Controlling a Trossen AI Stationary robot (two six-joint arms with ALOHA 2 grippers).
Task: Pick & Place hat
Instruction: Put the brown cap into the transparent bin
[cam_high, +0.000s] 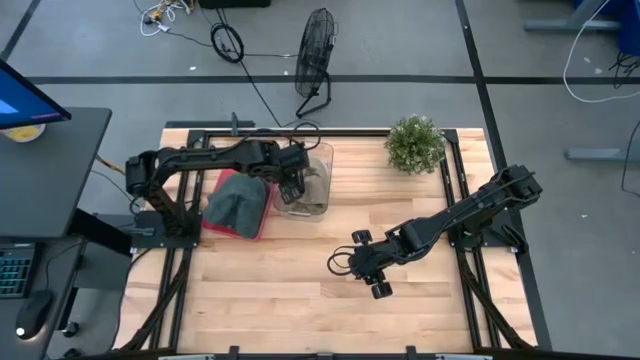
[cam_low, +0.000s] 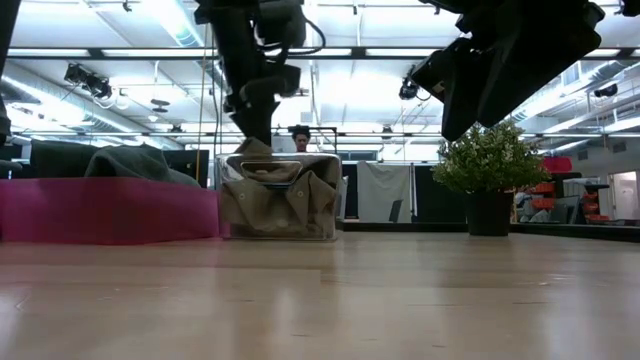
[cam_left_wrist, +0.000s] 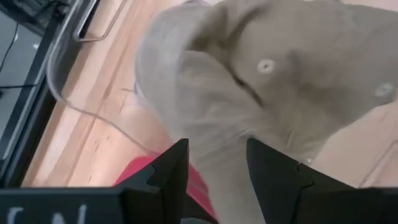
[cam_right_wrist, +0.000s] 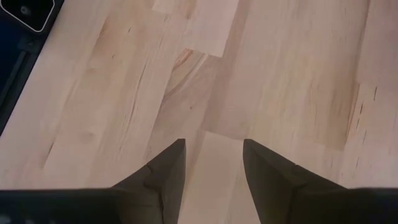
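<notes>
A khaki hat (cam_low: 280, 195) sits crumpled in a clear plastic bin (cam_high: 324, 158) left of the table's middle, near the far edge. My left gripper (cam_left_wrist: 216, 168) stands over the bin, part open above a raised fold of that hat. A grey-green hat (cam_high: 236, 201) lies in a red tray (cam_high: 258, 226) just left of the bin. My right gripper (cam_right_wrist: 214, 163) hovers open and empty above bare wood right of the table's middle, toward the near side (cam_high: 372, 262). My left gripper is part open and empty above a raised fold of the khaki hat's cloth (cam_left_wrist: 214, 140), coming from above and pointing down. The fold peaks up to the fingers (cam_low: 254, 148), while the rest of the hat rests slack inside the clear bin.
A potted plant (cam_high: 414, 143) stands near the far right corner. The red tray (cam_low: 110, 210) touches the bin's left side. Black frame rails (cam_high: 462, 190) run along the table's left and right edges. Open wood lies across the table's near half.
</notes>
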